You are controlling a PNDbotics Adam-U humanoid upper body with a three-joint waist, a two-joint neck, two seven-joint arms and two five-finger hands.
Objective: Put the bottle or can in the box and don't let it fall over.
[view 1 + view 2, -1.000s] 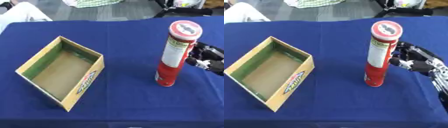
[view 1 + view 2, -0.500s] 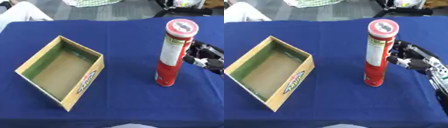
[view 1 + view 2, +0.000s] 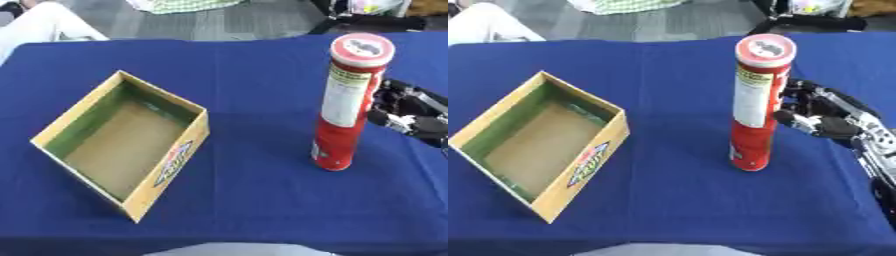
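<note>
A tall red can (image 3: 756, 105) stands upright right of centre. The right hand (image 3: 820, 116) sits just beside it, fingers half curled, holding nothing. An open cardboard box (image 3: 122, 142) lies at left.

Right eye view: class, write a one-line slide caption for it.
Robot's right hand beside an upright red can; empty open box waits to the left on blue table.
</note>
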